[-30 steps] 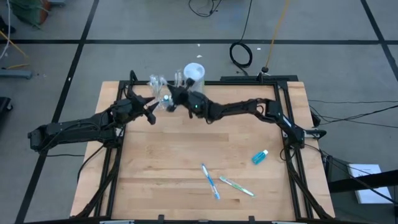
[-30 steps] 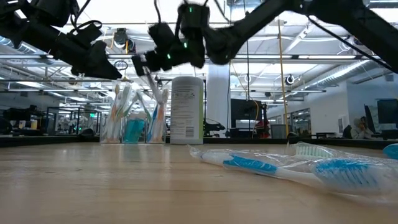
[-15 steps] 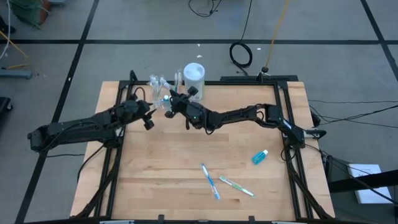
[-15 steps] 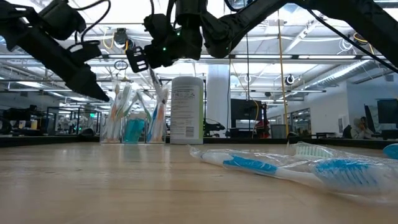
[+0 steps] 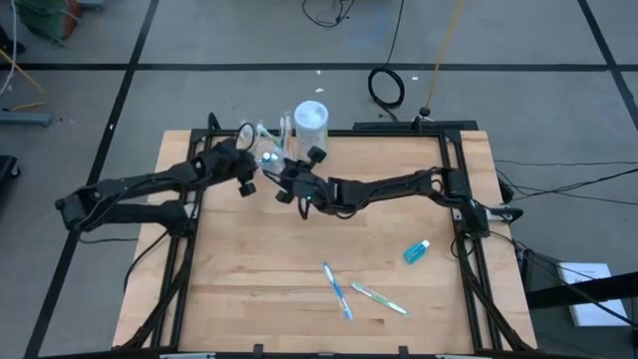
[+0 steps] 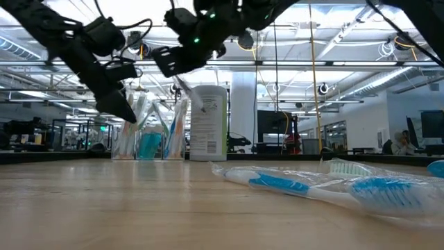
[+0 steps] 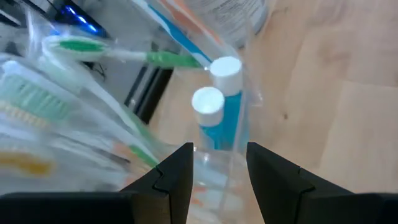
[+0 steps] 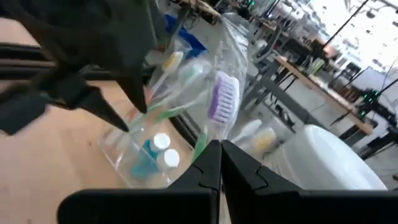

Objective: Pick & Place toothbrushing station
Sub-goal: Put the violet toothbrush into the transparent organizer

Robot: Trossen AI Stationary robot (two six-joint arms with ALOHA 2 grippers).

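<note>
The clear plastic cup (image 5: 261,146) stands at the table's far edge. It holds several wrapped toothbrushes (image 7: 74,118) and two blue tubes with white caps (image 7: 219,115). My left gripper (image 5: 248,179) is open and slants down just in front of the cup (image 6: 147,142), a finger at either side of its near wall. My right gripper (image 5: 280,181) hovers beside it, above the table, shut on a wrapped toothbrush with purple bristles (image 8: 224,98). My left gripper: I cannot tell whether its fingertips (image 7: 181,163) touch the cup's wall. My right gripper pinches the wrapped toothbrush by its handle (image 8: 204,140) between its two shut fingers. The bristle head sticks out beyond the fingertips. The brush is lifted clear of the table and slants (image 6: 194,97).
A white canister (image 5: 310,119) stands right of the cup at the far edge. Two wrapped toothbrushes (image 5: 339,291) (image 5: 380,298) lie near the table's front, and a blue tube (image 5: 417,251) lies at the right. The middle of the wooden table (image 5: 259,259) is bare.
My left gripper has swung toward the cup, sunk, rolled and tipped downward; its fingers stay apart. My right gripper, still shut on the toothbrush, has drawn back a little from the cup toward the near edge and turned, and the brush now slants in front of the canister.
</note>
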